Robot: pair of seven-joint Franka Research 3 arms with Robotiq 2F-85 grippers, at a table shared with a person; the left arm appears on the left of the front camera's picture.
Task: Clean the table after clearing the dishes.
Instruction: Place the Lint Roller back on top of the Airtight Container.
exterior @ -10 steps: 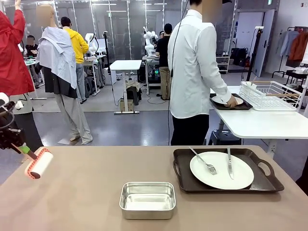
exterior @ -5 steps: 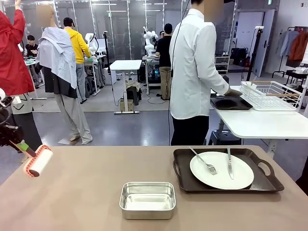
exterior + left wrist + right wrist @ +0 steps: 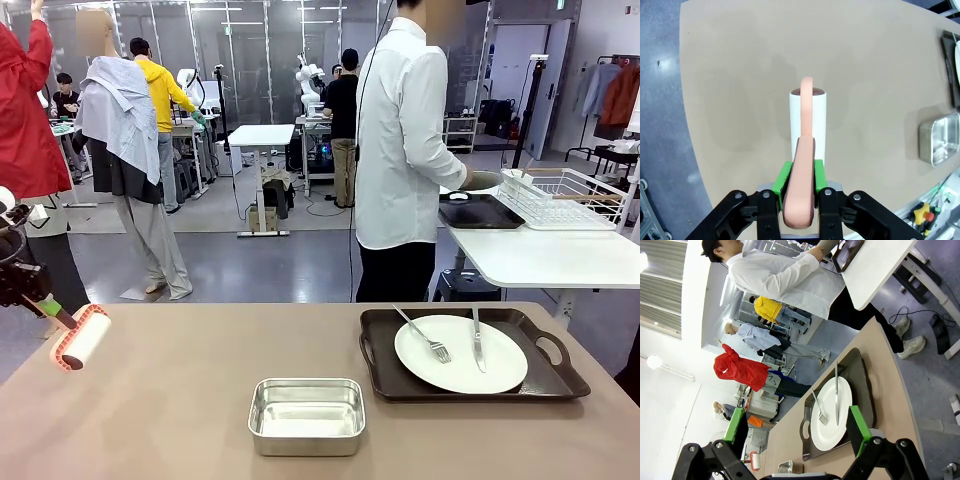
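Observation:
My left gripper [image 3: 40, 303] is shut on the pink handle of a lint roller [image 3: 82, 338], held over the left end of the brown table [image 3: 180, 400]. In the left wrist view the green pads [image 3: 785, 177] clamp the handle, and the white roll [image 3: 808, 117] points out over the table [image 3: 740, 75]. At the right of the table a white plate [image 3: 460, 353] with fork [image 3: 425, 335] and knife [image 3: 477, 340] lies on a dark tray [image 3: 548, 377]. My right gripper [image 3: 796, 429] is open, raised off to the side of that plate [image 3: 832, 415].
A small steel pan [image 3: 306, 413] sits at the front middle of the table. Beyond the far edge a person in a white shirt [image 3: 405, 140] stands at a white table [image 3: 540, 255] holding another dark tray [image 3: 480, 211] and a wire rack [image 3: 565, 198].
The person's hand left the far tray, whose plate is gone, and moved up toward the wire rack. My left gripper and the roller have barely shifted.

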